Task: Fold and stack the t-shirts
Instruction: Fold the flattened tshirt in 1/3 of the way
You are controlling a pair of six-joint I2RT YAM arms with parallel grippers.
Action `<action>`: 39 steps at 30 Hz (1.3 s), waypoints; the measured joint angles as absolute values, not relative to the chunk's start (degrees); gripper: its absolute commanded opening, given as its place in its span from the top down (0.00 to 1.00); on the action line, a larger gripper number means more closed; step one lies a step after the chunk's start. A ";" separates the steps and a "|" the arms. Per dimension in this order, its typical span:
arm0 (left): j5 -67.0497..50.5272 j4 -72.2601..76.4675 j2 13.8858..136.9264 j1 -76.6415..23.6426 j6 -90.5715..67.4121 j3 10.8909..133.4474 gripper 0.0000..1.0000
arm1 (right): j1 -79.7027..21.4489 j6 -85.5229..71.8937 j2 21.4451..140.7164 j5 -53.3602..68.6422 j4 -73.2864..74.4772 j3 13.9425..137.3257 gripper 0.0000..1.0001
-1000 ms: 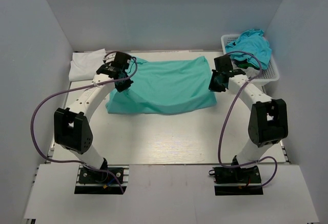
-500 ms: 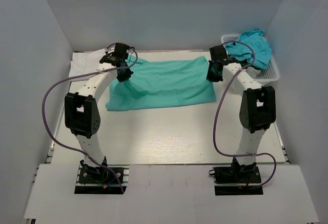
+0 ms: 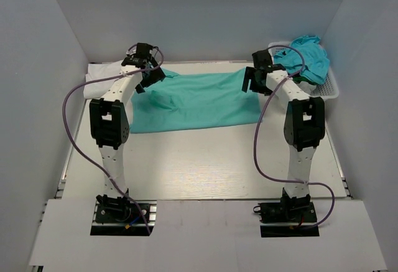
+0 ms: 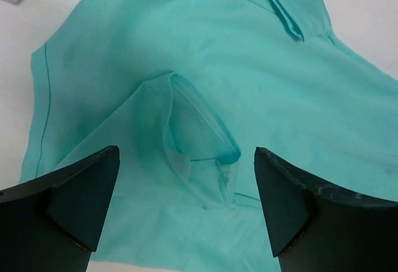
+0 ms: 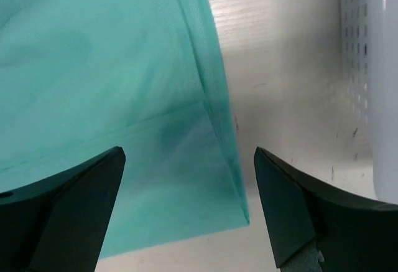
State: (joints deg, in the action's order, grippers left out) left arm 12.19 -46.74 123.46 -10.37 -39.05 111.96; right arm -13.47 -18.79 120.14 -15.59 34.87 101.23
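Top view, upper left: a white shirt [image 3: 99,80] lies at the far left corner of the table [image 3: 199,172], partly hidden by my left arm. Just right of it my left gripper [image 3: 144,80] hangs over the left end of the mint shirt [image 3: 199,101]. Its fingers stand wide apart and hold nothing. In the left wrist view the cloth lies flat below them, and a sleeve [image 4: 199,119] is turned up into a loose fold midway between the fingers, its hem showing. The mint shirt lies as a broad band across the far middle of the table, long side running left to right, with a low wrinkle near its left end. At its right end is my right gripper [image 3: 252,83], also spread wide and empty. The right wrist view shows it above the shirt's right edge, where layers of cloth overlap and the near corner lies on bare table between the fingers. Further right, in the upper right of the top view, a white basket [image 3: 329,90] stands apart from the mint shirt. Blue shirts [image 3: 308,54] are heaped in it and spill over its far rim.
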 measured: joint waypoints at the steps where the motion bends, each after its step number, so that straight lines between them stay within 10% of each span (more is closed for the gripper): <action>1: 11.49 -46.50 123.42 -10.20 -38.57 111.85 0.00 | -13.50 -18.61 119.50 -15.03 34.28 100.53 0.10; 16: -6.92 -31.20 102.91 -11.79 -29.36 75.00 0.00 | -14.06 -15.84 101.93 7.75 18.35 72.25 0.10; 29: -1.45 -26.15 108.49 -10.66 -30.11 71.09 0.00 | -14.11 -16.51 109.89 6.79 14.61 71.66 0.10; 39: -2.31 -28.08 88.79 -11.81 -36.25 48.80 0.00 | -15.09 -18.48 95.42 5.23 12.78 53.80 0.10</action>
State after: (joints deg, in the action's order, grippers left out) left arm -2.31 -28.08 88.79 -11.81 -36.25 48.80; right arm -15.09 -18.48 95.42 5.23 12.78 53.80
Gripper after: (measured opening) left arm 0.992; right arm 0.902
